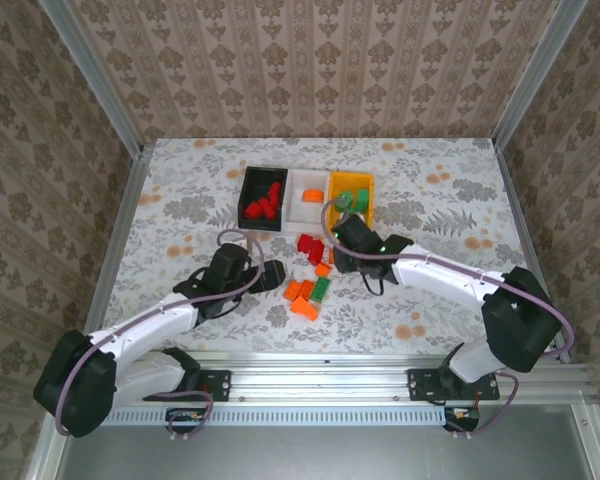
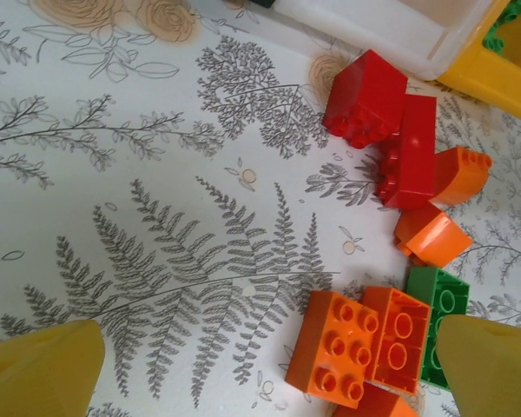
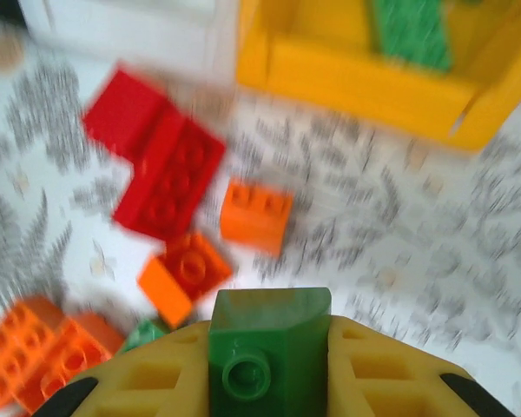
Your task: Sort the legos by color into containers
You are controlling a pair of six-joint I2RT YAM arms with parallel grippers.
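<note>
Right pincer (image 3: 269, 373) clamped on green brick (image 3: 269, 321) — yellow bin (image 3: 356, 91), greens (image 3: 408, 35) already in it, lies at 12 o'clock. Lift clear of the reds (image 3: 161, 165), carry over the rim, then let go. Left pincer (image 1: 270, 277) gapes wide, empty — at 9 o'clock of the pile.

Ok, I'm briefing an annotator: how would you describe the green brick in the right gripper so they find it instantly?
Find the yellow-orange plastic bin, rightmost of three across the table. Near it is the right gripper, shut on a small green plastic brick. Nearby red bricks and orange ones lie loose; this one sits between yellow fingers.
</note>
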